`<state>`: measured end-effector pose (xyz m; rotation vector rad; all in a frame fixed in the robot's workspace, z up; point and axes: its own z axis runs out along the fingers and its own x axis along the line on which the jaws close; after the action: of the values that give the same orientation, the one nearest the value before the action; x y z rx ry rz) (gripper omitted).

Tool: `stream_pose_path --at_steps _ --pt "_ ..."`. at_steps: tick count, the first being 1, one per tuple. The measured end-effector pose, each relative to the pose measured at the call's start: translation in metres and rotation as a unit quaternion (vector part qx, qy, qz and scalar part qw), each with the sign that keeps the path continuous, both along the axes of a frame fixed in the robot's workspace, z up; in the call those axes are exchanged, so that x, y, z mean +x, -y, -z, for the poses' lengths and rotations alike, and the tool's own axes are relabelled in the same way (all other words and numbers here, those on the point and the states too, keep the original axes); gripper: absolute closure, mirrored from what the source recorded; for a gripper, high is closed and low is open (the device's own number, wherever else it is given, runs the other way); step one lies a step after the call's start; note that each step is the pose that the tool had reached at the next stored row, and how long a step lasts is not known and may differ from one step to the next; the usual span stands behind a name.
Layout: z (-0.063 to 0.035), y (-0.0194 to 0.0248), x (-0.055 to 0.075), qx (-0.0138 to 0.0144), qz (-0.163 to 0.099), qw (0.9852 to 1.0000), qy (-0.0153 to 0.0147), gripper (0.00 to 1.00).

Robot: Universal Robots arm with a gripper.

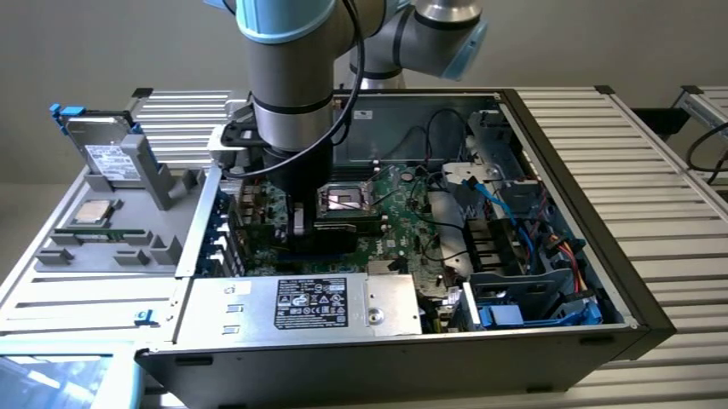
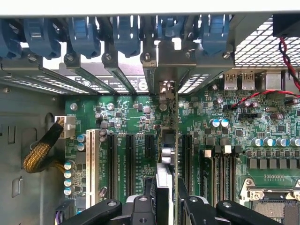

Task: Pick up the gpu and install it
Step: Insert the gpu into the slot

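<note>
The arm is reaching down into the open computer case (image 1: pixel 637 281) from above, and its pincer (image 2: pixel 166 206) is sitting partly closed on the gpu (image 2: pixel 165 154), gripping the card edge-on by its top so that it is standing upright over the motherboard (image 2: pixel 220 140). In the exterior view the card (image 1: pixel 298 220) is showing as a broad dark panel under the wrist, left of the processor socket (image 1: pixel 341 200). Through the wrist camera the card is lining up with one of the long black expansion slots (image 2: pixel 149 154), its silver bracket (image 2: pixel 165 91) pointing toward the slotted rear wall with the blue retaining clips (image 2: pixel 124 33). Whether the edge connector is already entering the slot cannot be told. Doing this well seems to call for keeping the card vertical and parallel to the slot, pressing straight down without rocking, and letting the bracket slide into its rear opening rather than catching the metal dividers. The neighbouring capacitors (image 2: pixel 70 173) and the braided cable (image 2: pixel 40 152) are standing clear.
</note>
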<state>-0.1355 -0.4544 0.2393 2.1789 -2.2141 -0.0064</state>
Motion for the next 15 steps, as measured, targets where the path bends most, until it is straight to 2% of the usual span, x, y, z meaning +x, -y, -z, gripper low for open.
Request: stream_pose_path --at_steps 2,4,15 --pt "0.0001 0.0007 0.0 0.0005 -0.001 1.0 0.0003 0.72" --pt "0.0001 0.0018 0.0 0.0027 -0.002 1.0 0.0004 0.72" --pt "0.0009 0.0011 -0.0003 0.0027 -0.002 1.0 0.0004 0.72"
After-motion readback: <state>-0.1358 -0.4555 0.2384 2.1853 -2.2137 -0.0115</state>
